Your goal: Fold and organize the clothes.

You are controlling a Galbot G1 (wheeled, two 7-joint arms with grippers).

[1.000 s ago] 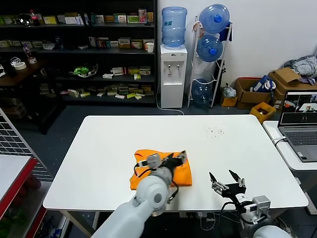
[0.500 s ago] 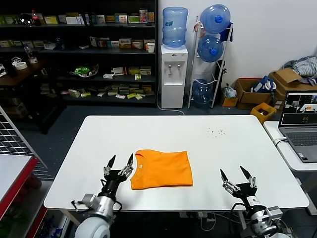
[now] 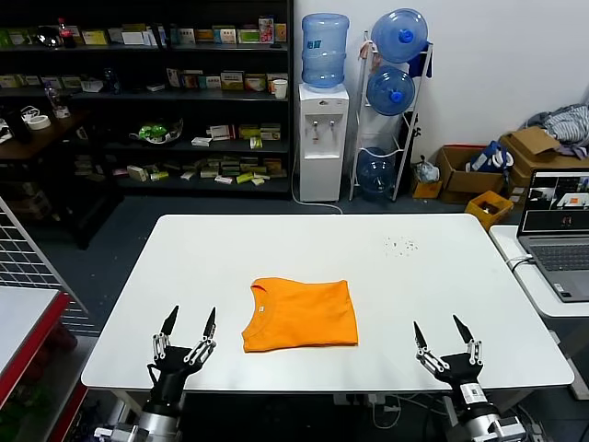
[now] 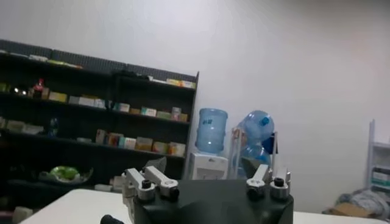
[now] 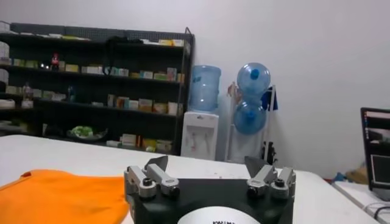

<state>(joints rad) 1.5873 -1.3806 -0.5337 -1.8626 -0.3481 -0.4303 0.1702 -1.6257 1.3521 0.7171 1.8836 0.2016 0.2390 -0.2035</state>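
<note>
Grippers (image 3: 190, 324) above white table (image 3: 414, 276)

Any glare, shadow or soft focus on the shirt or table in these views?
Head view: the folded orange T-shirt is sharp and evenly lit, the white table is bright without hot spots, and only a thin shadow lies under the shirt's front edge. Right wrist view: the shirt is a soft orange wedge. Left wrist view: hazy, shirt not visible.

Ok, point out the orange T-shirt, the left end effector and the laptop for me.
orange T-shirt (image 3: 302, 315), head view, middle of the folded cloth.
left end effector (image 3: 188, 327), head view, midway between its open fingertips.
laptop (image 3: 555, 203), head view, on its screen.
</note>
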